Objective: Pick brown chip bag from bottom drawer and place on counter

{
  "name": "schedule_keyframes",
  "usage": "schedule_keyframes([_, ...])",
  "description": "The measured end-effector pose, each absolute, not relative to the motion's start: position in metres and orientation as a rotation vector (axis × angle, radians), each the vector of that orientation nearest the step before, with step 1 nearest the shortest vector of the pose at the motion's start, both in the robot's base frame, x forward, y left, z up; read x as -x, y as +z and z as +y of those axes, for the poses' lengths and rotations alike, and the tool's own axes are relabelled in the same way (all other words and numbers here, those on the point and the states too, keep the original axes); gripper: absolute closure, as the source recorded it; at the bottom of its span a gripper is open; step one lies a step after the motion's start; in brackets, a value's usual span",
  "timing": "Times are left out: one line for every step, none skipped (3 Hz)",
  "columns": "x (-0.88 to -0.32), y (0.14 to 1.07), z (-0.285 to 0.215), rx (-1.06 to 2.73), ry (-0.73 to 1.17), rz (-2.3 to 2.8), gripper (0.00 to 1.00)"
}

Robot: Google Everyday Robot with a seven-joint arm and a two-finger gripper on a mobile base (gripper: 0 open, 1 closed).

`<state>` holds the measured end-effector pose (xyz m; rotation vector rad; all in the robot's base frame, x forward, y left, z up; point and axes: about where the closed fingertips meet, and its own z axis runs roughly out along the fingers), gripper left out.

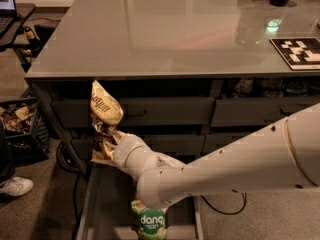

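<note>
claw (106, 140) above drawer (107, 209), clutching brown chip bag (104, 111)

One crinkly tan-and-brown chip bag (106, 109), one green "dang" snack bag (151, 223), and one white gripper (109, 143) clutching the chip bag just below the glossy grey tabletop (175, 29) edge.

Outstretched arm, claw (106, 140) clenched mid-air

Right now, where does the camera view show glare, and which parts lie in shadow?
In the camera view, the counter carries pale reflections and a green glint; the bottom drawer and cabinet front lie dim; the gripper, above the drawer's left side, holds the brown chip bag, which catches light.
</note>
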<state>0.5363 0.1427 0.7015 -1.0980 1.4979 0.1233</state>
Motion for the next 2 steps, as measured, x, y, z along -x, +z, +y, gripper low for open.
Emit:
schedule_keyframes([-0.527,0.733,0.132,1.077,0.053,1.458,1.0])
schedule_keyframes([-0.524,0.779,0.12,1.057,-0.033,1.392,1.0])
